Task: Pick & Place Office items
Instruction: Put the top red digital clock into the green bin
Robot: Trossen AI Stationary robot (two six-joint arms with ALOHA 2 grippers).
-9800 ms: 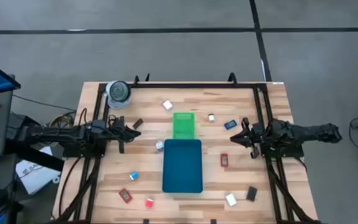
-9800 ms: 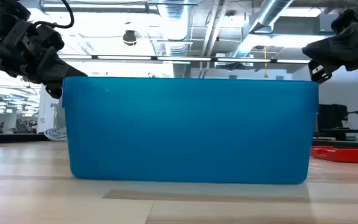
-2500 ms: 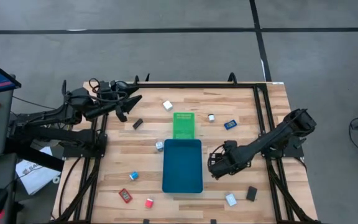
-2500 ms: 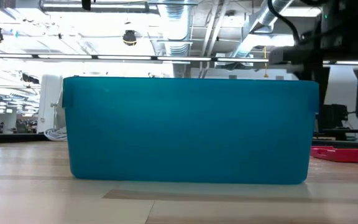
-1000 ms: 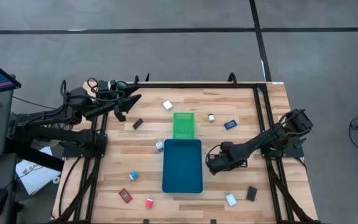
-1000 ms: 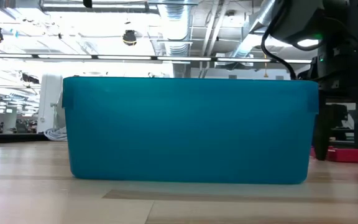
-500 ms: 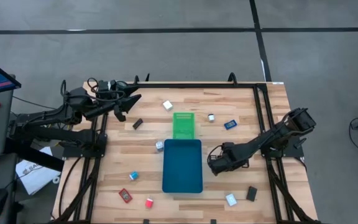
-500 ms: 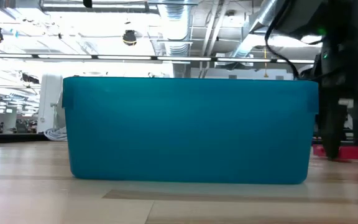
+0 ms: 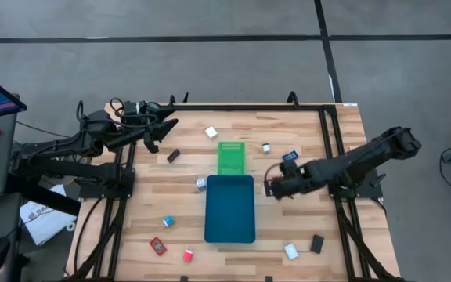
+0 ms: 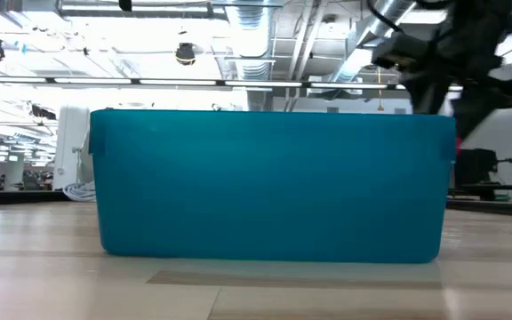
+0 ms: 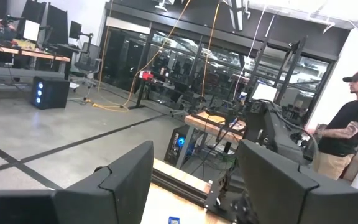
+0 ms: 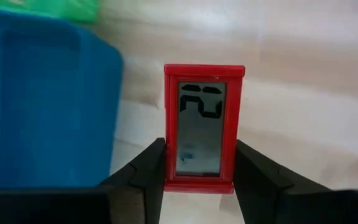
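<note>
Currently, status by label, all places referenced to the teal tray (image 9: 229,208):

Landmark: I take the teal tray at table centre as reference; the green tray (image 9: 232,157) touches its far end.

Right gripper: I have the right gripper (image 9: 273,187) just beside the teal tray's right wall, near its far corner. In the right wrist view its fingers (image 12: 140,176) are clamped on the red office item (image 12: 203,127), one on each long side.

Held item: red frame around a grey window, standing upright between the fingers, lifted clear of the table, with the teal tray's rim (image 12: 48,93) close beside it.

Left gripper: I have the left gripper (image 9: 153,136) parked well away from the teal tray, at the far-left table corner. Its fingers (image 11: 114,184) stand apart and nothing is between them.

Remaining office items: white (image 9: 211,132) and silvery (image 9: 265,147) pieces on either side of the green tray, near its far end; blue (image 9: 168,222) and red (image 9: 158,246) pieces left of the teal tray; white (image 9: 290,251) and black (image 9: 317,244) pieces to its right.

Step in hand (judgement): carry the red item over the tray wall and release.

Risk 1: I grip only the lower part of the frame; a quick swing could pivot or drop it.

Risk 2: a low crossing could strike the rim and shove the tray.

Risk 3: early release would land the item outside the wall.
</note>
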